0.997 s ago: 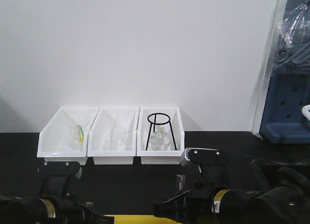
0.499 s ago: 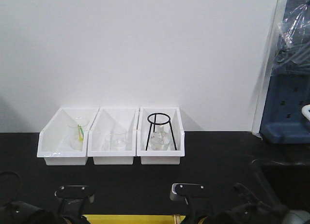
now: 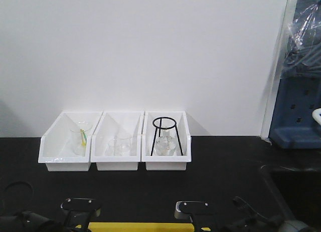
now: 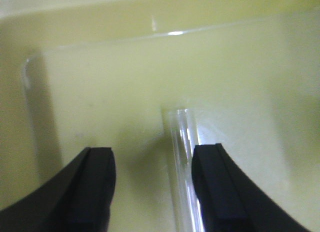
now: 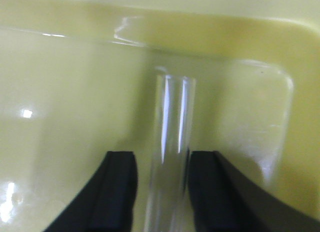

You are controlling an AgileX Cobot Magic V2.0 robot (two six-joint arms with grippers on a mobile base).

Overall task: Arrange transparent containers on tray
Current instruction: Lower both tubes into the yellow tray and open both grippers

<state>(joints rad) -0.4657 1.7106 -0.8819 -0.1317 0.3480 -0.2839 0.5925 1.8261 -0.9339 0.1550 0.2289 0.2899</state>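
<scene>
Two clear glass test tubes lie lengthwise on the yellow tray (image 3: 140,226). In the left wrist view one test tube (image 4: 181,157) rests on the tray floor (image 4: 100,76) against the inner face of the right finger (image 4: 210,182). My left gripper (image 4: 152,159) is open wide, its other finger well clear of the tube. In the right wrist view the second test tube (image 5: 172,117) runs between the fingers of my right gripper (image 5: 161,162). That gripper is narrowly open, with a thin strip of tray (image 5: 60,91) showing beside the left finger (image 5: 120,187).
Three white open-front bins stand at the back by the wall: the left bin (image 3: 64,142) holds a beaker, the middle bin (image 3: 118,142) small beakers, the right bin (image 3: 165,142) a flask under a black ring stand (image 3: 164,129). The tray rim (image 5: 165,9) rises just ahead of both tubes.
In the front view both arms have sunk to the bottom edge over the tray, and only their wrist tops still show. The bins have not moved.
</scene>
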